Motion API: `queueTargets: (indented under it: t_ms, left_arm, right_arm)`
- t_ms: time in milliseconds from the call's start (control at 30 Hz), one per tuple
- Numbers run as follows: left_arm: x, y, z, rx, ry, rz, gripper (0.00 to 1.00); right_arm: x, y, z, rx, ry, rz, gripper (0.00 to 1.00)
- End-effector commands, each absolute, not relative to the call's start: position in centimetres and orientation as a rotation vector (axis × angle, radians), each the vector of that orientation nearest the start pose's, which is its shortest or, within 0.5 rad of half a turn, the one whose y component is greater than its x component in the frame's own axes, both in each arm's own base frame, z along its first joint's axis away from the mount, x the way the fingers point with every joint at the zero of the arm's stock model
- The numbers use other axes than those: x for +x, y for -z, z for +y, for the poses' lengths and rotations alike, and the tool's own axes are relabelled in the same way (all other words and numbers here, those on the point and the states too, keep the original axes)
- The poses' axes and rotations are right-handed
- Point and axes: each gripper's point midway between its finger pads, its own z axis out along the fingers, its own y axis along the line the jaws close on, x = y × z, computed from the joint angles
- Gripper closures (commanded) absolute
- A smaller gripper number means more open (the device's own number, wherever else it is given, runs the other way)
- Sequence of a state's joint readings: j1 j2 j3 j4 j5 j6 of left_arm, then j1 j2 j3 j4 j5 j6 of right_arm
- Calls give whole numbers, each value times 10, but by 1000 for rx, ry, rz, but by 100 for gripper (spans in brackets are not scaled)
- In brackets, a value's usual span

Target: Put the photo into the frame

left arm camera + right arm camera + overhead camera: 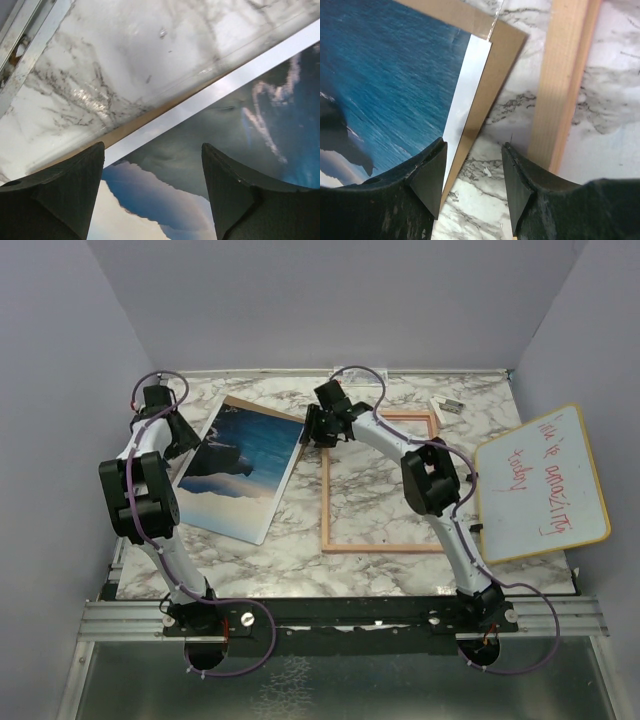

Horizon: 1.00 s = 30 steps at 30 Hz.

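The photo (243, 464), blue sea, dark cliffs and pale sky with a white border, lies on a brown backing board on the marble table, left of centre. The frame (382, 484), light wood side up, lies flat to its right. My left gripper (181, 440) is open over the photo's left edge; the photo (210, 150) shows between its fingers. My right gripper (308, 430) is open and empty at the photo's upper right corner, straddling the board's edge (485, 90), with the frame's wood rail (560, 85) just to its right.
A wood-edged whiteboard (545, 485) with red writing lies at the right edge of the table. A small white object (446, 406) sits at the back right. The metal rail (30, 45) of the table border runs left of the photo.
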State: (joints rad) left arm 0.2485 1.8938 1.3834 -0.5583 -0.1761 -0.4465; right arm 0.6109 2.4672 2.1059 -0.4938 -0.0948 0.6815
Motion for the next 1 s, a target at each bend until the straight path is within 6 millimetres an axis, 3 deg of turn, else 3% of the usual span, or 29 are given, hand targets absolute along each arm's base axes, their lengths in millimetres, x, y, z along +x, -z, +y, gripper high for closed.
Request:
queueTargets:
  t_ms: [0, 133, 267, 533, 633, 700, 767, 867, 967]
  left_arm:
    - [441, -93, 104, -887, 3, 2388, 21]
    - [458, -102, 82, -802, 100, 2395, 21]
    - [475, -105, 42, -660, 209, 2422, 21]
    - [504, -90, -34, -383, 336, 2463, 22]
    - [506, -82, -49, -326, 403, 2471, 22]
    - [503, -80, -70, -258, 453, 2480, 22]
    - [500, -77, -78, -222, 477, 2489, 22]
    - [496, -71, -78, -222, 469, 2506, 22]
    - [492, -64, -75, -230, 448, 2520, 24]
  right_arm:
    - [484, -13, 373, 28, -559, 2588, 47]
    - [489, -7, 368, 65, -558, 2598, 47]
    - [489, -6, 372, 125, -681, 2610, 54]
    - [476, 6, 380, 277, -786, 2694, 56]
    - [471, 9, 385, 319, -831, 2714, 56]
    - [470, 7, 388, 324, -866, 2712, 56]
    - [470, 5, 390, 320, -888, 2705, 60]
    - [471, 2, 392, 308, -907, 2695, 69]
    - [470, 3, 392, 303, -912, 2693, 72]
